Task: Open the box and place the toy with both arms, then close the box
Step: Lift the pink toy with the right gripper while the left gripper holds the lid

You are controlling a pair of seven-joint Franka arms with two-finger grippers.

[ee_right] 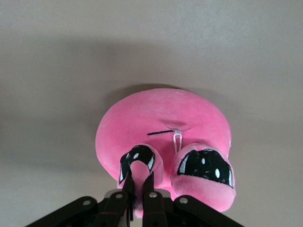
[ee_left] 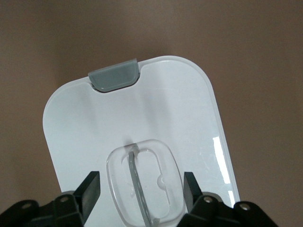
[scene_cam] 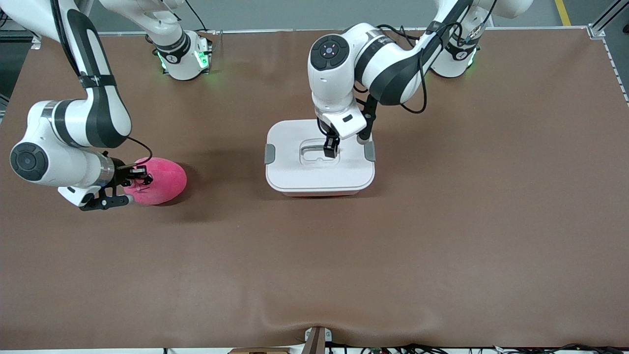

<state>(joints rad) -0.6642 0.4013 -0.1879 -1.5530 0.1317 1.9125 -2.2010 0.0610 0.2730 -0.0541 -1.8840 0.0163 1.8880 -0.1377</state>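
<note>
The box [scene_cam: 295,169] stands mid-table with its white lid [ee_left: 142,109] on and a grey clip [ee_left: 115,74] at each short end. My left gripper [scene_cam: 331,149] hangs just over the lid's recessed centre handle [ee_left: 136,177]. Seen from the left wrist, this gripper [ee_left: 141,187] is open, with one finger on each side of the recess and touching nothing. The toy [scene_cam: 164,179] lies on the mat toward the right arm's end of the table. My right gripper [scene_cam: 140,178] is over it. In the right wrist view the gripper [ee_right: 139,182] is shut on a small flap of the toy [ee_right: 161,118].
A brown mat [scene_cam: 314,255] covers the whole table. The two arm bases [scene_cam: 184,56] [scene_cam: 454,59] stand along the table edge farthest from the front camera. Cables and a small bracket [scene_cam: 315,339] sit at the edge nearest the camera.
</note>
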